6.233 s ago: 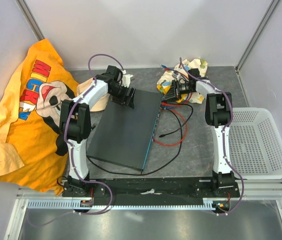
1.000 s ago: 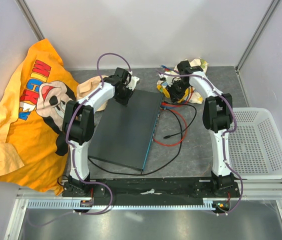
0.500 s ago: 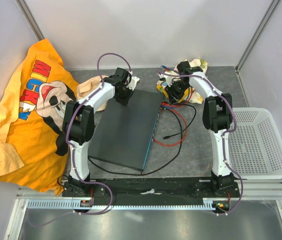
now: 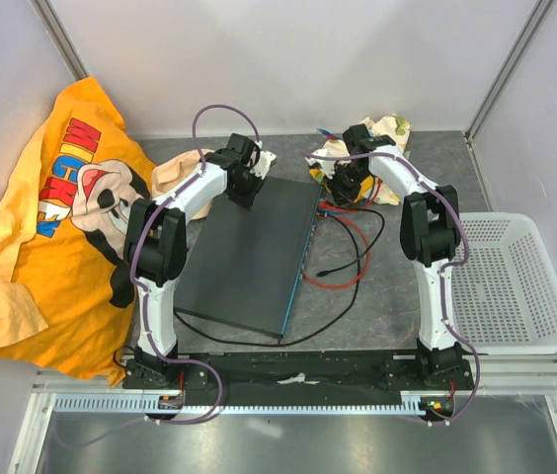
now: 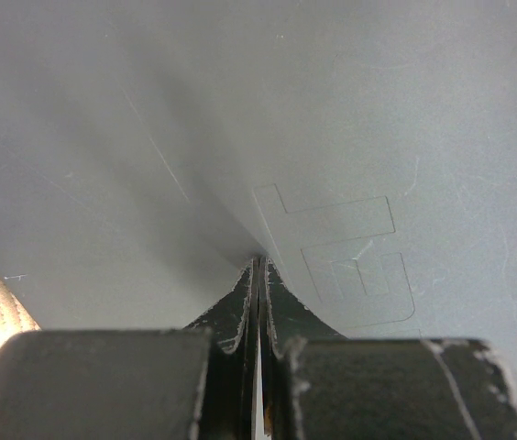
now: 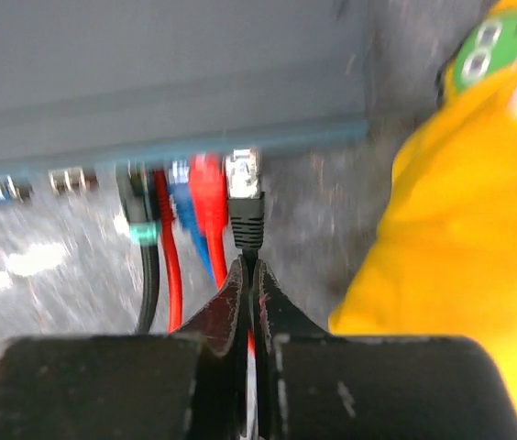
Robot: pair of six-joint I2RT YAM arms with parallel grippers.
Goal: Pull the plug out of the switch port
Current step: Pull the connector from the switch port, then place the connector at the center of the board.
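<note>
The switch [image 4: 249, 252] is a flat dark grey box lying between the arms, with its teal socket edge [image 6: 194, 145] facing right. A black plug [image 6: 246, 183] with a clear head shows just in front of that edge. My right gripper [image 6: 251, 268] is shut on the plug's black cable, right behind the boot. From above, the right gripper [image 4: 344, 184] is at the switch's far right corner. Tips down on the switch's top [image 5: 378, 137] near its far left corner, my left gripper [image 5: 260, 268] is shut with nothing in it.
Red [image 6: 207, 197], blue [image 6: 181, 209] and black [image 6: 139, 229] cables stay plugged beside the plug, and loose cable loops [image 4: 350, 255] lie to the switch's right. Yellow patterned cloth [image 6: 460, 229] is close on the right. An orange shirt [image 4: 51, 227] lies left and a white basket [image 4: 511, 281] right.
My right gripper has closed on the black cable and shifted slightly back from the switch's edge. The left arm has turned a little and its gripper has shut.
</note>
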